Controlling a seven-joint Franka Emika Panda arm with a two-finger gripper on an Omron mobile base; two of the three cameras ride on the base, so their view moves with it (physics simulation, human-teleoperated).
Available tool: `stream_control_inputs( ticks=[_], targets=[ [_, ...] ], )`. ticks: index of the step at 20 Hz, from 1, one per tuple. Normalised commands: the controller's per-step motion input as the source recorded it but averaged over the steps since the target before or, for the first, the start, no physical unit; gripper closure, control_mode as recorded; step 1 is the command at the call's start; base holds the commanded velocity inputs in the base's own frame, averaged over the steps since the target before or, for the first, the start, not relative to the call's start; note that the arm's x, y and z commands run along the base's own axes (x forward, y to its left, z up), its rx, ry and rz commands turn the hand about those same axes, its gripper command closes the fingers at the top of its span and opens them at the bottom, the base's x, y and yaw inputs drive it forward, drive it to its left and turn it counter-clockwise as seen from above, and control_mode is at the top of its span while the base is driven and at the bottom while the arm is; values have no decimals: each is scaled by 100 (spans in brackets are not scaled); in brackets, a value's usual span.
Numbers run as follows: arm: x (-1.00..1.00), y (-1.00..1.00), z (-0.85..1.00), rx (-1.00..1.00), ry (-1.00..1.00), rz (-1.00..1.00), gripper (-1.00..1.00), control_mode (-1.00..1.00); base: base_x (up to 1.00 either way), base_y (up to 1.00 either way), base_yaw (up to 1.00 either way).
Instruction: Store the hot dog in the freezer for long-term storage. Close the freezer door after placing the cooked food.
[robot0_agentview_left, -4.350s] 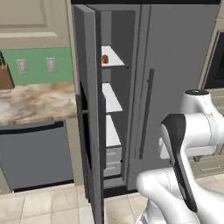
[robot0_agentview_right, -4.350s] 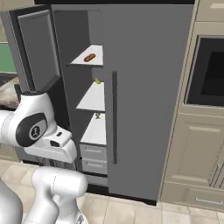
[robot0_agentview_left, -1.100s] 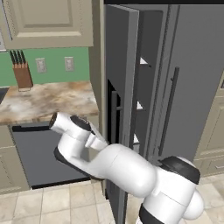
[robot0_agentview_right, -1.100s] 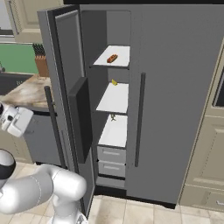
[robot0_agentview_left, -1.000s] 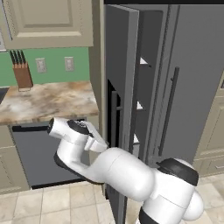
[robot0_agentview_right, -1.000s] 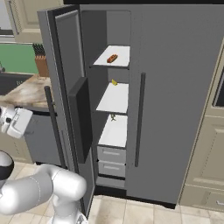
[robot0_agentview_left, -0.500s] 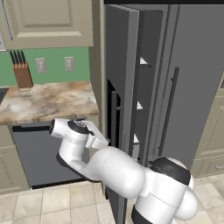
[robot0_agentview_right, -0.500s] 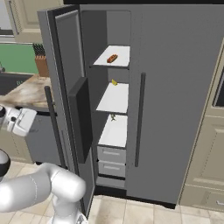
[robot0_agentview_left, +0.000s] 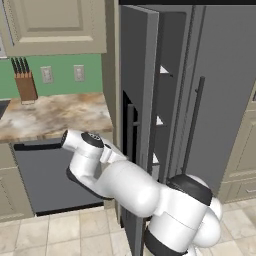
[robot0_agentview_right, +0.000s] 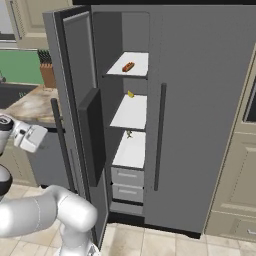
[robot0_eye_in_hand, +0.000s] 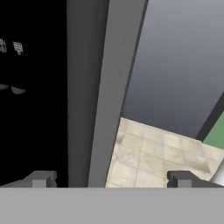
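The freezer (robot0_agentview_right: 131, 125) fills the middle of the right base view, the tall narrow left half of a grey steel side-by-side fridge, its white shelves and two grey drawers exposed. In the left base view it sits right of centre, and there only slivers of the white shelves peek past the door edge. The freezer door (robot0_agentview_right: 82, 115) stands swung wide open toward the left of the right base view, its black dispenser panel and long vertical bar handle facing the camera; its top is just below the frame edge in the left base view, and its lower part is hidden behind the white arm. To the right, the plain fridge door (robot0_agentview_right: 200, 110) is shut.

At the left of both base views lies a marbled counter (robot0_agentview_left: 55, 114) above a grey dishwasher (robot0_agentview_left: 47, 175), with a knife block (robot0_agentview_left: 24, 80) against the green wall.

The gripper (robot0_eye_in_hand: 109, 179) shows at the bottom of the hand view, fingertips spread wide apart with nothing between them — beyond them a grey vertical edge, a black surface at left and tan floor tiles.

The hot dog (robot0_agentview_right: 128, 66) lies on the top shelf in the upper middle of the right base view — tiny, red-orange in a tan bun. One shelf down, a small yellow food item (robot0_agentview_right: 130, 93) sits at the back; its kind is too small to tell.
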Motion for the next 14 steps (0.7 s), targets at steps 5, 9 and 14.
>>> stream_control_inputs(
  ticks=[5, 9, 14],
  targets=[
    [3, -24, -10, 0, 8, 0, -100, -100, 0, 0, 0],
    [0, -35, -8, -3, 0, 0, -100, -100, 0, 0, 0],
    [0, -27, -6, -2, 0, 0, -100, -100, 0, 0, 0]
  ],
)
